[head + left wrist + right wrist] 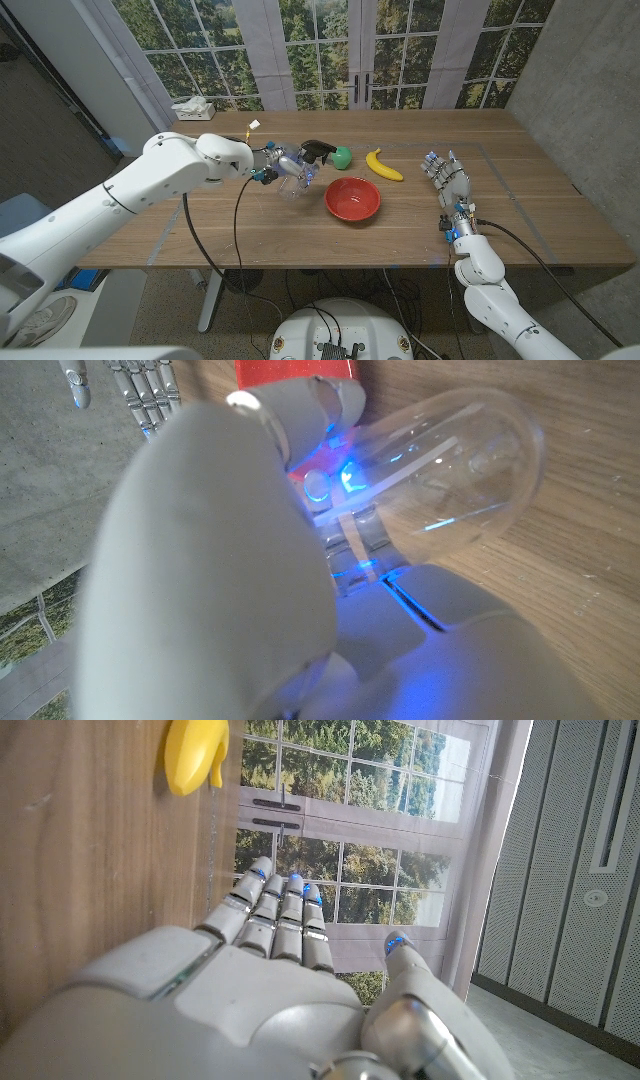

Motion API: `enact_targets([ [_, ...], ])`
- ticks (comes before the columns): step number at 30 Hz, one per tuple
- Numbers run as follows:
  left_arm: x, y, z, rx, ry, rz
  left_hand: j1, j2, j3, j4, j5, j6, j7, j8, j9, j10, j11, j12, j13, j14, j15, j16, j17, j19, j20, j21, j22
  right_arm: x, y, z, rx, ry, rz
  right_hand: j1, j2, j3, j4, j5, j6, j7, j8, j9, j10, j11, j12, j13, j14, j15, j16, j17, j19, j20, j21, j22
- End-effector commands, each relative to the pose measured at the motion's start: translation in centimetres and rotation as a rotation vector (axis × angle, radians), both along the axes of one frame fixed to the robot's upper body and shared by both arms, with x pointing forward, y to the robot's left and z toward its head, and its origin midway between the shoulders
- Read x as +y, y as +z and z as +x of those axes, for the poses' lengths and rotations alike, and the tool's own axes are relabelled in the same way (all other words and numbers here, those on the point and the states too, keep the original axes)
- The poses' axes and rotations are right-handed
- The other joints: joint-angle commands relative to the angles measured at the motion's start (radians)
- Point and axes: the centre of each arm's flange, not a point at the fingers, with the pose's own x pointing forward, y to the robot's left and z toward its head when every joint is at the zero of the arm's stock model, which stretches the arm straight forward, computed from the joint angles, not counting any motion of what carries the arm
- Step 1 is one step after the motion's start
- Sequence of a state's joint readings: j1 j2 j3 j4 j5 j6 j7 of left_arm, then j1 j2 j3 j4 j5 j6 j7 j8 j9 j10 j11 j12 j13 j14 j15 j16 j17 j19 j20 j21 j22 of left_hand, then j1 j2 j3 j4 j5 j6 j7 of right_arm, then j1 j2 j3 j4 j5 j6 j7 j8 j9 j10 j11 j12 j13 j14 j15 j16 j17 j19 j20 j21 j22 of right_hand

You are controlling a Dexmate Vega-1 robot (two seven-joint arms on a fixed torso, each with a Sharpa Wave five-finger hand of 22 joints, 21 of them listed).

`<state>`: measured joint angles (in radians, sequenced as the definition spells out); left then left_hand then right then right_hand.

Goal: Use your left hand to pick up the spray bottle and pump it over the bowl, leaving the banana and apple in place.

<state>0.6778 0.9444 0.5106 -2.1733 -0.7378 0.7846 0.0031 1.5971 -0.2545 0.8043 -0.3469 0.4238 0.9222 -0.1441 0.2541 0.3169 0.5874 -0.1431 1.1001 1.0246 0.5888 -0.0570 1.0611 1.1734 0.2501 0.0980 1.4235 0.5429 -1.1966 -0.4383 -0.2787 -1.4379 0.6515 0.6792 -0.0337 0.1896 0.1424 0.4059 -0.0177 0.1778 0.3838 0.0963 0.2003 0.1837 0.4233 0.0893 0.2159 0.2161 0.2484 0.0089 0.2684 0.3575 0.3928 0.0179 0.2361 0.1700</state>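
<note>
— What sort of place?
— Lab or office-type room: wooden table (300, 215) on a metal frame, cables under it, grey acoustic wall panel (585, 90), backdrop printed w/ big paned windows (330, 45) and trees.

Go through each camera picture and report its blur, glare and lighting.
Head view: even indoor light, sharp, the spray bottle hard to read against the left robot hand. Left wrist view: the hand is a large blur up close, blue light glows on it, and bright streaks glare on the clear bottle. Right wrist view: the right robot hand is soft, the banana crisp.
</note>
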Motion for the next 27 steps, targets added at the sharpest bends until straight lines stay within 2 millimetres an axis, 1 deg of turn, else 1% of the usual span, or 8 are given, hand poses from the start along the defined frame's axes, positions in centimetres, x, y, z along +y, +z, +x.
enact_targets([
  [1,0.19,-0.48,-0.28,-0.011,0.008,-0.088,0.191,0.216,0.184,0.123,0.019,0.201,0.073,0.064,0.004,0.01,-0.011,0.02,0.014,-0.011,-0.111,0.083,0.023,0.001,0.002,0.144,0.078,-0.16,-0.25,-0.12,0.007,-0.002,0.002,0.003,0.018,0.004,0.005,0.004,0.007,0.003,-0.001,0.005,0.003,0.0,0.002,0.004,0.009,-0.003,-0.002,0.001,0.012,0.001,-0.003,0.003],
  [3,0.19,-0.56,-0.24,0.007,0.006,-0.077,0.19,0.214,0.182,0.124,0.022,0.26,0.1,0.096,0.021,0.015,-0.01,0.025,0.017,-0.008,-0.109,0.086,0.02,0.002,-0.001,0.143,0.077,-0.19,-0.32,-0.16,0.008,0.003,0.005,0.003,0.018,0.004,0.005,0.004,0.006,0.003,-0.001,0.005,0.003,0.0,0.002,0.004,0.01,-0.001,-0.002,0.001,0.012,0.001,-0.004,0.003],
  [6,0.14,-0.6,-0.33,0.013,0.021,-0.065,0.19,0.211,0.18,0.124,0.025,0.3,0.119,0.125,0.045,0.018,-0.009,0.028,0.018,-0.007,-0.106,0.088,0.019,0.004,-0.001,0.141,0.073,-0.22,-0.38,-0.28,0.01,0.001,0.005,0.002,0.017,0.004,0.005,0.004,0.007,0.003,-0.001,0.005,0.004,0.001,0.002,0.004,0.009,0.0,-0.003,0.001,0.012,0.001,-0.005,0.003],
  [14,-0.34,-0.63,-0.49,0.116,0.037,0.06,0.191,0.202,0.184,0.123,0.03,0.303,0.143,0.155,0.093,0.026,-0.004,0.027,0.011,0.005,-0.107,0.089,0.012,0.026,-0.004,0.141,0.068,-0.3,-0.53,-0.58,0.002,0.001,0.007,0.001,0.017,0.003,0.006,0.004,0.007,0.004,-0.001,0.005,0.005,0.0,0.002,0.004,0.009,0.001,-0.003,0.001,0.013,0.002,-0.007,0.003],
  [15,-0.41,-0.72,-0.48,0.138,0.03,0.072,0.192,0.2,0.186,0.123,0.032,0.306,0.153,0.163,0.105,0.029,-0.003,0.027,0.009,0.008,-0.108,0.087,0.009,0.027,-0.004,0.141,0.069,-0.3,-0.56,-0.62,0.003,0.001,0.003,0.001,0.017,0.003,0.006,0.004,0.007,0.004,-0.001,0.005,0.005,0.0,0.002,0.004,0.01,0.002,-0.003,0.001,0.013,0.002,-0.007,0.003],
  [21,-0.2,-0.93,-0.29,0.209,0.038,0.118,0.193,0.189,0.199,0.122,0.04,0.307,0.178,0.194,0.158,0.04,0.019,0.031,0.007,0.014,-0.103,0.088,0.009,0.041,-0.005,0.144,0.073,-0.39,-0.92,-0.8,0.011,0.001,0.014,0.0,0.016,0.003,0.006,0.004,0.006,0.004,-0.001,0.005,0.003,0.001,0.001,0.004,0.01,0.001,-0.004,0.001,0.014,0.002,-0.009,0.003],
  [25,-0.08,-0.69,-0.5,0.19,0.069,0.12,0.191,0.182,0.208,0.124,0.045,0.337,0.18,0.247,0.225,0.061,0.032,0.04,0.009,0.019,-0.097,0.093,0.015,0.045,-0.008,0.14,0.07,-0.36,-1.05,-0.8,0.015,-0.001,0.02,0.0,0.016,0.003,0.006,0.004,0.005,0.003,-0.002,0.005,0.004,0.0,0.001,0.004,0.01,0.001,-0.004,0.001,0.014,0.002,-0.01,0.004],
  [27,-0.1,-0.62,-0.5,0.189,0.07,0.124,0.191,0.179,0.213,0.124,0.047,0.346,0.183,0.287,0.279,0.077,0.032,0.037,-0.002,0.022,-0.095,0.092,0.012,0.046,-0.006,0.141,0.072,-0.35,-1.06,-0.83,0.013,0.0,0.013,-0.001,0.016,0.002,0.006,0.004,0.005,0.004,-0.002,0.005,0.003,0.0,0.001,0.004,0.01,0.003,-0.004,0.001,0.014,0.002,-0.01,0.004],
])
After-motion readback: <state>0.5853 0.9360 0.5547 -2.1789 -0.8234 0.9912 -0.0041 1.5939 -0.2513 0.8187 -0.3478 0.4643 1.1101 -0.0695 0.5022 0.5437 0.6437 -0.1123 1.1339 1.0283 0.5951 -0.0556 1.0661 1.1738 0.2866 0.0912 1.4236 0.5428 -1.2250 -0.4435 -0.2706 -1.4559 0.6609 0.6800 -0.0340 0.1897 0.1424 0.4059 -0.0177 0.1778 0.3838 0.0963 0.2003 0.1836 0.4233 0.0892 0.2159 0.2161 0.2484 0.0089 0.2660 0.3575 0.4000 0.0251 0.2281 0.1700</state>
